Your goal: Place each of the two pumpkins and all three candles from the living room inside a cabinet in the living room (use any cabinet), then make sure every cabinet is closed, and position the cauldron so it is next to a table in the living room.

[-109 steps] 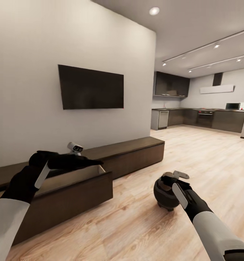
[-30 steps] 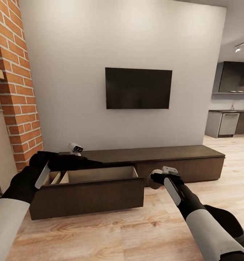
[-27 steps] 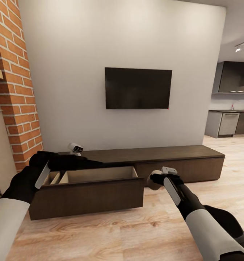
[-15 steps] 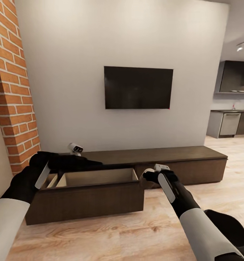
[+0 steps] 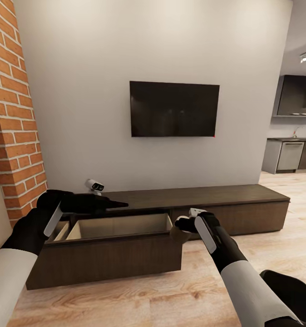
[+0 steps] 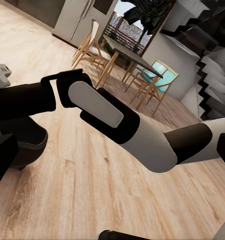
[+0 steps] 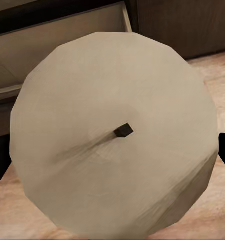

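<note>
- The robot faces the long, low dark brown wood cabinet (image 5: 225, 200) beneath a black wall-mounted television (image 5: 174, 109); one of the cabinet's drawers (image 5: 119, 225) stands pulled out, its pale beige interior showing.
- The right gripper (image 5: 184, 223) holds a squat cream-coloured candle (image 7: 115, 135) with a short dark wick; the right wrist view looks straight down on the candle's round top, and the fingers are clamped at either side of it.
- In the head view, the candle hangs just beside the open drawer's right front corner, above the light wood floor (image 5: 271, 245) and not yet over the drawer's opening.
- The left gripper (image 5: 119, 204) is stretched above the drawer's rear edge, carrying nothing; whether its fingers are apart or together cannot be told.
- The round black cauldron (image 6: 22, 145) shows in part in the left wrist view, on the floor near the robot.
- The step in hand appears to be stowing a candle; the next move calls for carrying it leftward over the drawer, lowering it inside and letting go.
</note>
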